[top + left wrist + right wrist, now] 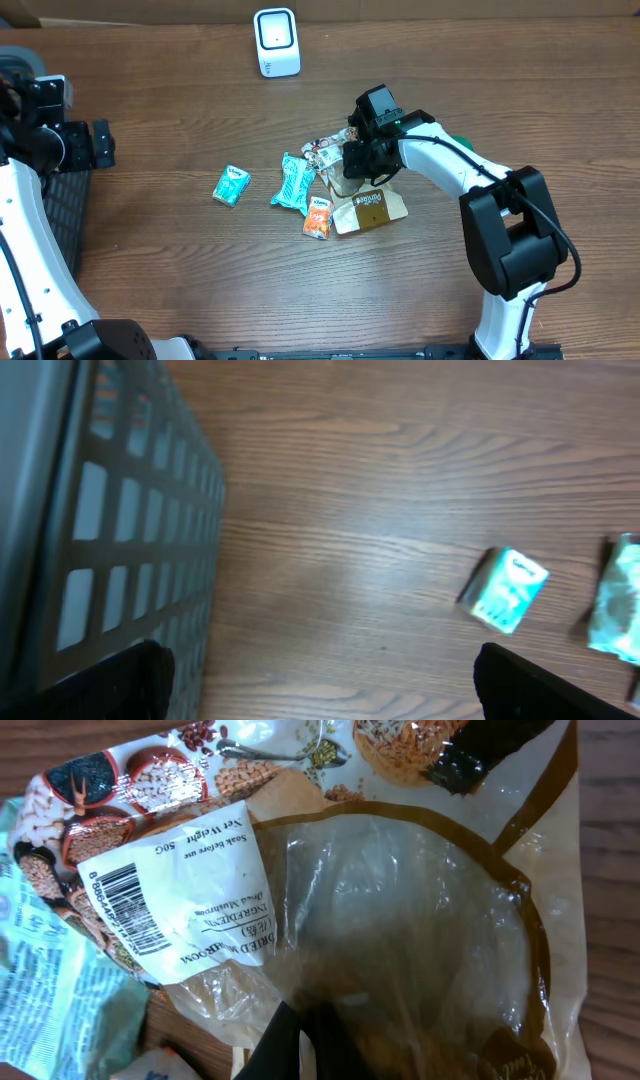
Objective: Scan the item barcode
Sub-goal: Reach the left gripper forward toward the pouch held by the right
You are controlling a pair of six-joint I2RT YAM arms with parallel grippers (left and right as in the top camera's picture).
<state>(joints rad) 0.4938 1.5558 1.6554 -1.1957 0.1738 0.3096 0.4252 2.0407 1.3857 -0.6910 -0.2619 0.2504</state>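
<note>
My right gripper (300, 1040) is clenched: the two dark fingertips meet on the thin film at the edge of the brown-bordered pouch with the clear plastic window (400, 920). So I am grasping it by a pinch of film alone. That is my first worry. The film is slick and crinkled, and I judge that a quick lift or swing could let the pouch slide out or tear at the pinch.

The white paper label (190, 890) with the black barcode (125, 910) sits at the pouch's far corner, on the side facing my wrist. The label curves over a fold. If the pouch hangs limp once lifted, the code may bend or turn away from the reader, and the scan would fail.

Just beside it lie the crumpled teal plastic bag (295, 183) and the small orange packet (318, 218), both touching or nearly touching the pouch. Dragging instead of lifting could pull them along.

The white box-shaped scanner (276, 42) stands well apart at the far edge of the wooden table (200, 280), so the carry is long for such a slight hold.

My left gripper (103, 145) hangs released, fingers spread wide, by the black mesh basket (120, 540), with a small teal packet (505, 590) near it.
</note>
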